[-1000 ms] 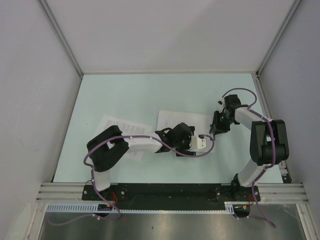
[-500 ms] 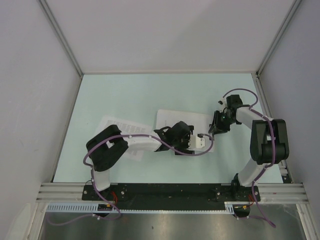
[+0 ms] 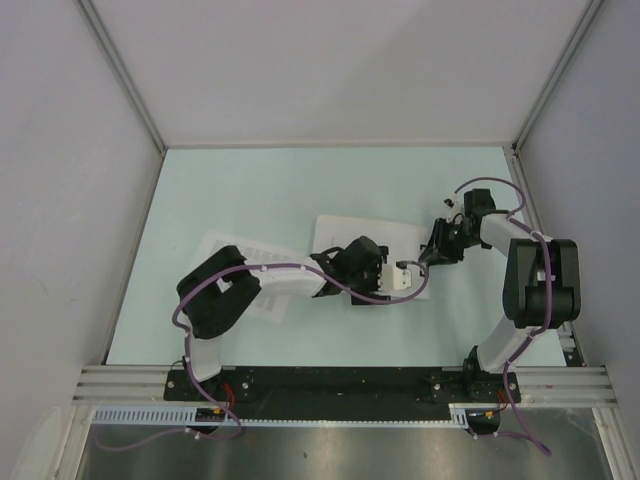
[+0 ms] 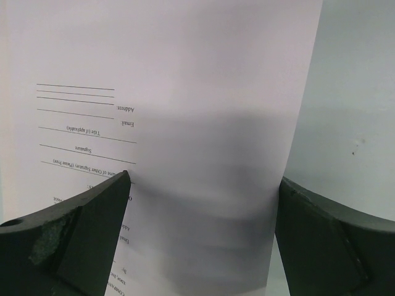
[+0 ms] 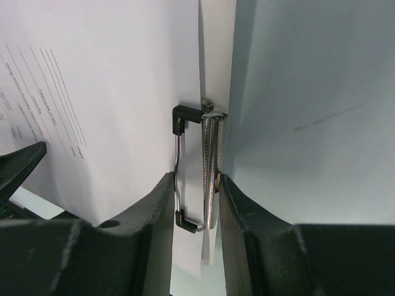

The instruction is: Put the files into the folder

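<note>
The folder (image 3: 410, 238) lies flat at mid table, and its bare edge strip shows in the right wrist view (image 5: 217, 55). The sparser file (image 3: 338, 238) lies on it, its right edge close to the metal clip (image 5: 210, 163). It also shows in the left wrist view (image 4: 185, 92) and the right wrist view (image 5: 111, 74). My right gripper (image 5: 196, 176) is shut on the clip, at the folder's right edge (image 3: 438, 250). My left gripper (image 4: 203, 179) is open just above the sheet, near the folder's front (image 3: 385, 280). The densely lined file (image 3: 240, 252) lies to the left, partly under my left arm.
The pale green table (image 3: 300, 190) is walled by white panels on three sides. My left forearm (image 3: 290, 285) stretches across the front of the table. The metal base rail (image 3: 340, 380) runs along the near edge.
My left gripper has shifted a little toward the back over the sheet. My right wrist has moved slightly right and stays closed on the clip.
</note>
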Motion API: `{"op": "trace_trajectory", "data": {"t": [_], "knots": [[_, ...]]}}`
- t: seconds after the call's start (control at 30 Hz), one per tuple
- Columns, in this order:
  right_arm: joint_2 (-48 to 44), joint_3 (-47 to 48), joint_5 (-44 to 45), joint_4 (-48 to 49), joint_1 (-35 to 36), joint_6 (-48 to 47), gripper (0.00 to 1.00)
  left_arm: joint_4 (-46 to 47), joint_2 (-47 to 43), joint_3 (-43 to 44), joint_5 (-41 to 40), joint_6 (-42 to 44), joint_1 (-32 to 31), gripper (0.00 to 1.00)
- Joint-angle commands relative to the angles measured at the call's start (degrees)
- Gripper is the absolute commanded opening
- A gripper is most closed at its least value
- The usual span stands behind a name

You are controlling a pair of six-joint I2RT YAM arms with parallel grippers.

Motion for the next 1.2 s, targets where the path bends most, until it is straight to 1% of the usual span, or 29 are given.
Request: {"op": "trace_trajectory", "data": {"t": [0.0, 0.17, 0.3, 0.5, 0.77, 0.9, 1.03, 1.17], "knots": [[0.0, 1.4, -6.7, 0.8, -0.8, -0.1, 0.0, -6.4, 3.6, -1.5, -0.7, 1.8, 1.2, 0.96], [0.4, 1.4, -9.1, 0.8, -0.9, -0.7, 0.0, -5.4, 3.2, -2.3, -1.1, 2.8, 1.7, 0.96], [0.5, 1.4, -9.0, 0.4, -0.9, -1.0, 0.0, -5.7, 3.0, -2.5, -0.7, 3.7, 2.1, 0.96], [0.2, 1.4, -9.0, 0.7, -1.8, -0.8, 0.0, -4.9, 3.0, -3.1, -2.2, 5.8, 2.3, 0.95], [1.0, 1.7, -5.4, 0.7, 0.2, -1.4, 0.0, -3.5, 2.2, -1.9, -7.7, 6.7, 2.1, 0.99], [1.2, 2.0, -3.5, 0.2, 0.7, -1.4, 0.0, -4.1, 2.3, -0.2, -9.9, 5.1, 1.9, 1.0], [1.1, 2.2, -2.1, -0.1, 1.0, -1.5, 0.0, -4.3, 1.3, -0.3, -7.7, 4.5, 1.5, 1.0], [1.1, 2.5, -1.7, 0.0, 1.0, -1.6, 0.0, -5.2, 2.4, 0.3, -5.8, 4.8, 0.5, 1.0]]}}
